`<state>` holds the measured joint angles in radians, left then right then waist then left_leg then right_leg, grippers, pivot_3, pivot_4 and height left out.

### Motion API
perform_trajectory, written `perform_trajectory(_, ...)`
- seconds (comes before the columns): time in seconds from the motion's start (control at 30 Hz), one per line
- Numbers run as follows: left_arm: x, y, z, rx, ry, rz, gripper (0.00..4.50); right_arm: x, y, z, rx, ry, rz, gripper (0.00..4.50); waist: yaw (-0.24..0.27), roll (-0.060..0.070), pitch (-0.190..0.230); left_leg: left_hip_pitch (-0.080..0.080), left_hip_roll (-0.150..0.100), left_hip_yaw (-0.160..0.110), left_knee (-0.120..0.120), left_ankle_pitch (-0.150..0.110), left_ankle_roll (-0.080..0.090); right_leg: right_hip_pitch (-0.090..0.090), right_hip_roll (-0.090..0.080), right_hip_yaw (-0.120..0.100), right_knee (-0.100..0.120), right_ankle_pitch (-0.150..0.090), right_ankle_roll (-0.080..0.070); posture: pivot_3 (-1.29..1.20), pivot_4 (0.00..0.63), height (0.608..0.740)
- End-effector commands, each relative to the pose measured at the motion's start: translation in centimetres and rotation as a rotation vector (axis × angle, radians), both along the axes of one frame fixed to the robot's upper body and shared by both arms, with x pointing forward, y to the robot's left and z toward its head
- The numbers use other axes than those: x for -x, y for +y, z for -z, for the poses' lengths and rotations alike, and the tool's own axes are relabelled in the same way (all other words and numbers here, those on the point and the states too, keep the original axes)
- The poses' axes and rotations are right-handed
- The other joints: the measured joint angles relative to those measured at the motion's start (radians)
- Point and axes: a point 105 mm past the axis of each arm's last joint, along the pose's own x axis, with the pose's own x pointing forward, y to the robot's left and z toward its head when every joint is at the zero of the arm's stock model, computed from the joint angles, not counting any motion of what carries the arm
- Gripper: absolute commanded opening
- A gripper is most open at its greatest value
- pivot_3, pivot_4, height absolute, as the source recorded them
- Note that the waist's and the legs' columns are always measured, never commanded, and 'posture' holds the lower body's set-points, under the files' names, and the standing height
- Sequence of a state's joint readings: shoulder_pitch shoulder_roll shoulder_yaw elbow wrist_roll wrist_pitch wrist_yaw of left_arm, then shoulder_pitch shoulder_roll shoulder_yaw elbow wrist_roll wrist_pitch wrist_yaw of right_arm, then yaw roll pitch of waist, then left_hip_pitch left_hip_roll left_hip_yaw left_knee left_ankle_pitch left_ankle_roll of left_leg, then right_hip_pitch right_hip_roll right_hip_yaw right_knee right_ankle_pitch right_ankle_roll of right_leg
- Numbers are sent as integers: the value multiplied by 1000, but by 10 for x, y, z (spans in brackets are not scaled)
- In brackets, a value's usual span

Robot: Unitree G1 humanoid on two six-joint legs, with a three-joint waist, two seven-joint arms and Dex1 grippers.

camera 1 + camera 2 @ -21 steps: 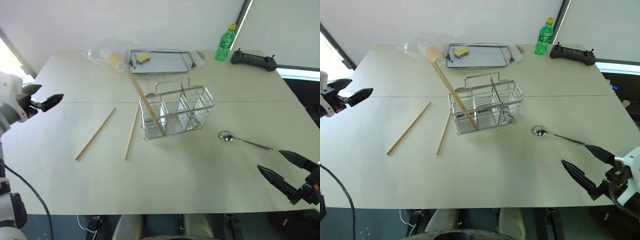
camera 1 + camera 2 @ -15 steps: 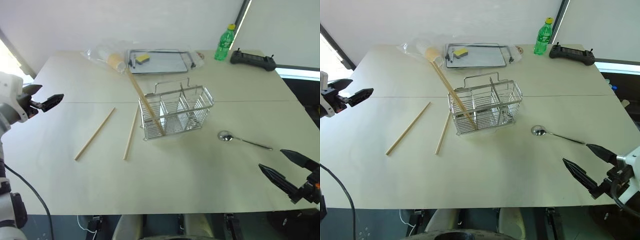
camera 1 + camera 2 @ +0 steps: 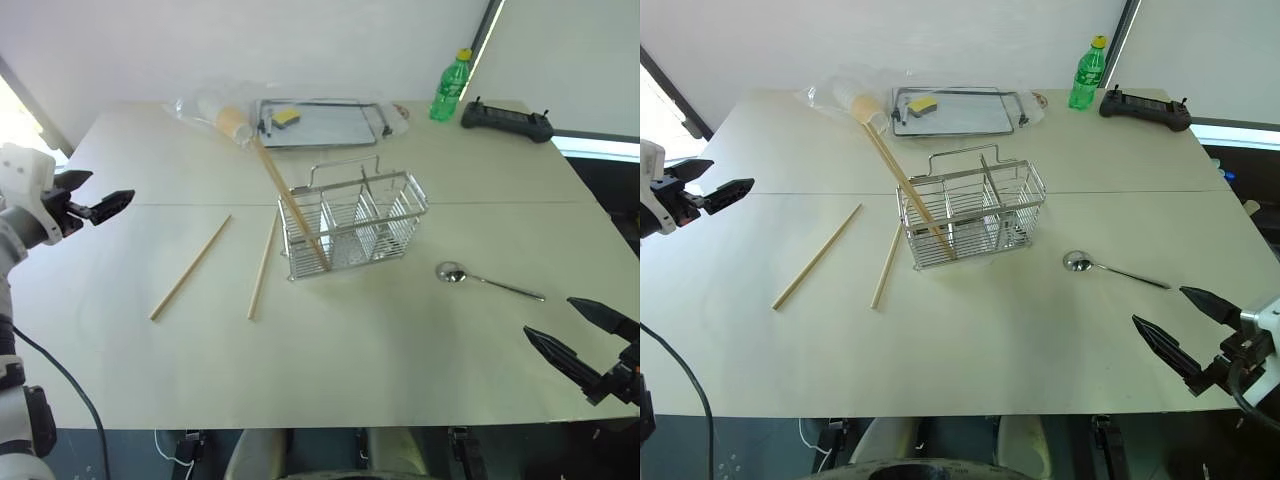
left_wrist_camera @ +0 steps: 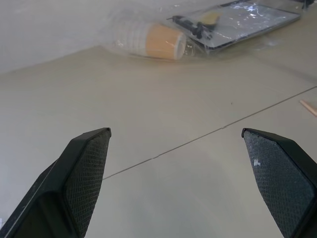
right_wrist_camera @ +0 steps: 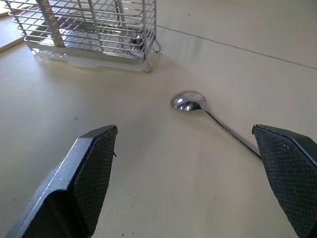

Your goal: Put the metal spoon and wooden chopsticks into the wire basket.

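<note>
The wire basket [image 3: 352, 225] stands mid-table, and two wooden chopsticks lean in its left compartment. Two more chopsticks lie flat on the table to its left, one [image 3: 190, 267] further out and one [image 3: 263, 265] close beside the basket. The metal spoon [image 3: 488, 282] lies to the right of the basket, bowl toward it. My right gripper [image 3: 548, 317] hovers open near the front right edge, just short of the spoon's handle; in the right wrist view the spoon [image 5: 188, 100] lies ahead between the fingers. My left gripper [image 3: 100, 192] is open at the far left, above bare table.
At the back of the table [image 3: 400, 360] are a flat metal tray [image 3: 320, 122] with a yellow sponge, a plastic bag of paper cups [image 3: 225, 115], a green bottle [image 3: 450, 88] and a black controller [image 3: 505, 120].
My right gripper has drawn back slightly toward the front right edge. The left gripper has shifted a little inward. Chopsticks, spoon and basket lie as before.
</note>
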<state>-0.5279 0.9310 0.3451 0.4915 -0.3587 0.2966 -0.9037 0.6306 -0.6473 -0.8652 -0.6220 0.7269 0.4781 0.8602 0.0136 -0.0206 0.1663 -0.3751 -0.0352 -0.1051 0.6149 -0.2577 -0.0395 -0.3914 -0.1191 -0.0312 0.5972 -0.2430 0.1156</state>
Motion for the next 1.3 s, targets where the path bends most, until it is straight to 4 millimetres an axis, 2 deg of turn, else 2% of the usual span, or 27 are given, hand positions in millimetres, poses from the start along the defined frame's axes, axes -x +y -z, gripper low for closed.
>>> perform_trajectory(0.03,0,-4,-21,-23,-60,18,4466,-1,0,-3,16,-21,-8,4500,0,0,0,0,0,0,0,0,0,0,0,0,0,0,0,0,150,709)
perform_trajectory(0.17,-2,-15,-20,-24,-62,48,4466,-4,-3,-1,34,-11,-24,4500,0,0,0,0,0,0,0,0,0,0,0,0,0,1,1,0,150,709)
perform_trajectory(0.33,6,-44,-22,-17,-52,176,4466,-13,-11,-10,88,-19,-50,4500,0,0,0,0,0,1,2,0,0,1,0,1,0,1,1,0,150,709)
perform_trajectory(0.43,16,-77,-25,27,-29,319,4466,-24,-21,-13,171,-16,-70,4500,-1,0,0,0,0,1,1,0,0,1,0,1,0,1,1,0,150,709)
perform_trajectory(0.53,31,-114,-33,77,-5,492,4466,-43,-23,-25,234,-23,-128,4500,-4,0,0,0,0,2,3,0,0,1,0,1,1,0,-1,0,150,709)
perform_trajectory(0.63,52,-152,-33,68,47,685,4466,-70,-14,-42,272,-43,-204,4500,-9,2,1,1,0,3,5,0,0,2,0,1,1,0,-2,0,150,709)
perform_trajectory(0.7,64,-173,-29,31,74,789,4466,-85,-6,-51,227,-51,-234,4500,-9,2,1,1,0,3,7,0,0,2,0,1,2,0,-3,0,150,709)
perform_trajectory(0.83,84,-201,-22,-15,114,952,4466,-103,7,-51,131,32,-341,4500,-6,3,1,1,0,2,7,0,1,2,1,1,2,0,-4,0,150,709)
perform_trajectory(0.97,90,-215,-22,-44,113,1023,4466,-117,4,-32,234,135,-416,4500,-1,3,2,-1,-1,2,8,0,1,2,1,1,1,0,-4,0,150,709)
perform_trajectory(1.17,94,-221,-28,-42,89,1044,4466,-128,-6,-12,308,313,-517,4500,-10,5,3,-1,-2,3,8,0,1,2,1,1,1,0,-3,0,150,709)
perform_trajectory(1.3,96,-223,-28,-37,84,1033,4466,-136,-18,2,355,389,-512,4500,-22,5,3,0,-1,3,8,0,1,2,1,1,2,1,-2,0,150,709)
